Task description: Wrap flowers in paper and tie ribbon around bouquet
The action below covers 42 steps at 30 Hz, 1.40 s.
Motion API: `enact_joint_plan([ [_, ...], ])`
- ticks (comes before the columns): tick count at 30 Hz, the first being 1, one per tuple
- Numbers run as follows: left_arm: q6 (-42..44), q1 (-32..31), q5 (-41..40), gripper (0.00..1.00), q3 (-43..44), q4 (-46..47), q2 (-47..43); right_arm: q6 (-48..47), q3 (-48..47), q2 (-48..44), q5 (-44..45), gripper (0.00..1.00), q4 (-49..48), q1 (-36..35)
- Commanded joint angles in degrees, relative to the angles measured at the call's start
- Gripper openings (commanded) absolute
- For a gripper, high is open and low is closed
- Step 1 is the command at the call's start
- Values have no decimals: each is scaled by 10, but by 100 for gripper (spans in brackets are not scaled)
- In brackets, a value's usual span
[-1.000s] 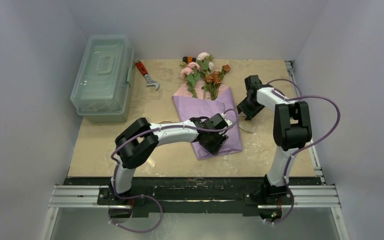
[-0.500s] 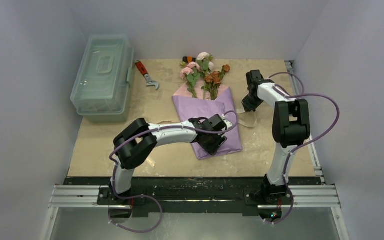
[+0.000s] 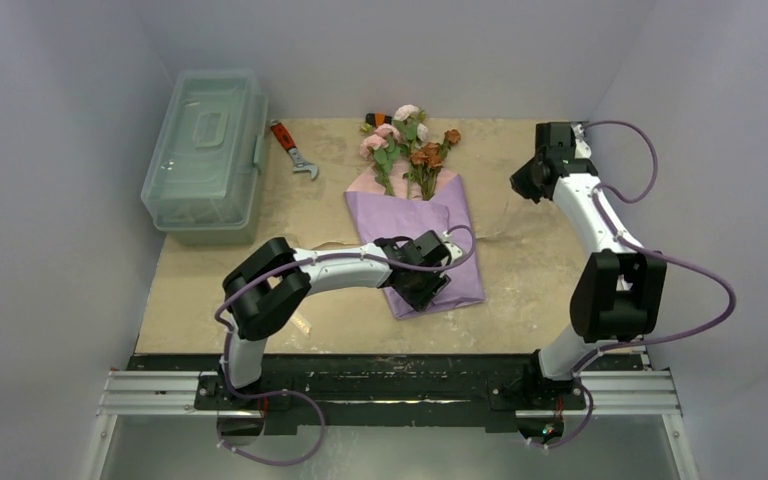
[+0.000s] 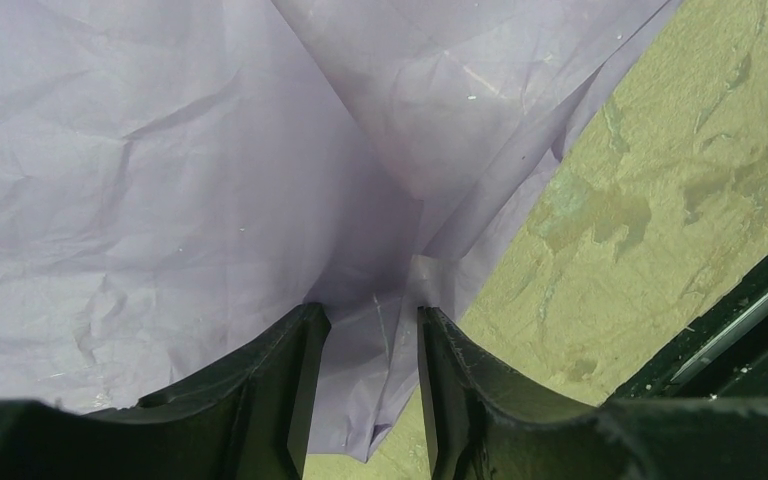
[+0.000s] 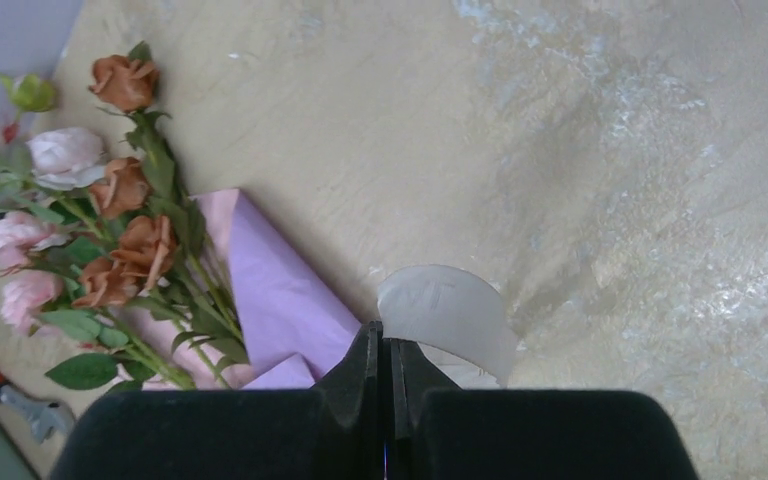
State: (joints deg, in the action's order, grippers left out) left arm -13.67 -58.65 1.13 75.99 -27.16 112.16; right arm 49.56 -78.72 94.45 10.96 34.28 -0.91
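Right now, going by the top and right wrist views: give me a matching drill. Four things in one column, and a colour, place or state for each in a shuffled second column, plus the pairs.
Things
1. plastic box
2. wrench
3. paper
4. right gripper

Descriptions
A. lilac, wrapped round the stems of the flowers
B. shut on the ribbon
C. red handle
D. translucent, at the far left of the table

Pairs: 1-D, 2-C, 3-A, 4-B

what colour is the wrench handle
Red; the wrench handle shows best in the top external view.
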Motion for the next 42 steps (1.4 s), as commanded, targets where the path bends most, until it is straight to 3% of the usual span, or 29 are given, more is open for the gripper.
enact_joint_plan([
  [1, 29, 0, -14, 43, -29, -48, -13, -15, 9, -42, -39, 0, -43, 4],
  [26, 30, -6, -5, 40, -72, -59, -29, 6, -55, -190, -54, 0, -71, 149],
  [36, 33, -5, -6, 40, -68, -67, -30, -5, -101, -251, 37, 0, -59, 153],
  [42, 35, -6, -2, 39, -67, -66, -27, -20, -134, -264, 29, 0, -72, 153],
])
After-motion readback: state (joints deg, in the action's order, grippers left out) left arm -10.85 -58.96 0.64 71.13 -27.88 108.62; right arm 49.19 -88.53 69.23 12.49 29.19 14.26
